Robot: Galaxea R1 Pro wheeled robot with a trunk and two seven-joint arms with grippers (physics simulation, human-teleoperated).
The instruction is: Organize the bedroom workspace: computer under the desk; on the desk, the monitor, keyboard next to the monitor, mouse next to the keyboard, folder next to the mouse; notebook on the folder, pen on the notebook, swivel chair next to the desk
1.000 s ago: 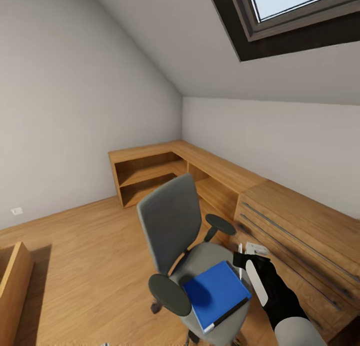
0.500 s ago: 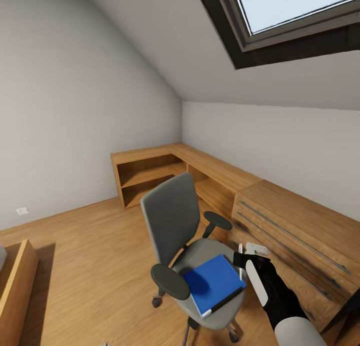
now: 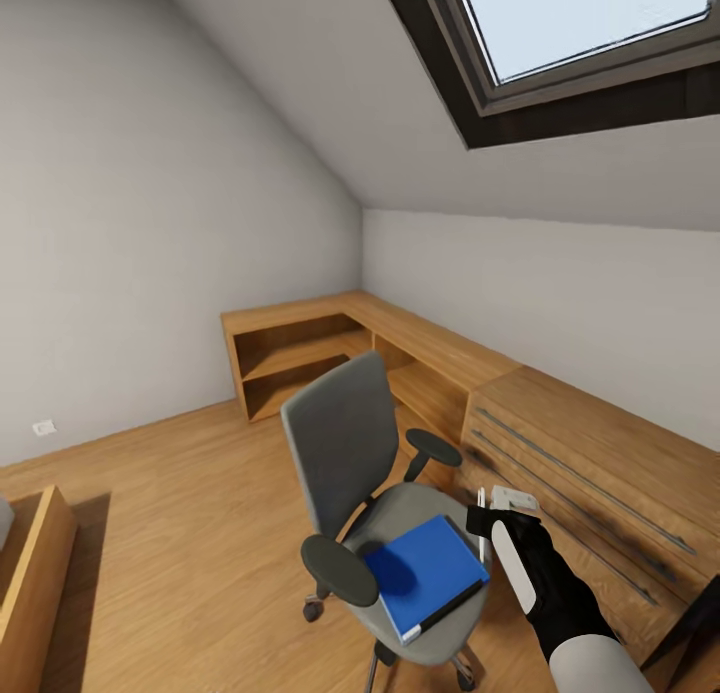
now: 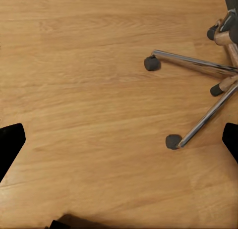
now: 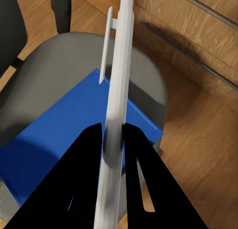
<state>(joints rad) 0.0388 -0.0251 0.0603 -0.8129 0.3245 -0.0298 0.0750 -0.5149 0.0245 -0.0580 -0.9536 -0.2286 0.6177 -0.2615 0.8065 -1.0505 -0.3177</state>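
The swivel chair stands on the wooden floor, its grey back turned toward the wall. The bright blue folder lies flat on its seat. My right gripper hovers just off the folder's right edge, shut on the pen, a slim pale stick held upright. In the right wrist view the pen is clamped between the black fingers of my right gripper, with the folder and the chair's seat behind it. My left gripper is open over bare floor, beside the chair's chrome base.
A light wooden drawer cabinet stands close behind my right arm. Low wooden shelving runs along the corner walls. Another wooden piece sits at lower left, and a dark edge at lower right. Open floor lies left of the chair.
The whole head view has shifted, so the camera moved; the chair now looks slightly smaller and more central. My right gripper keeps the pen in the same pose.
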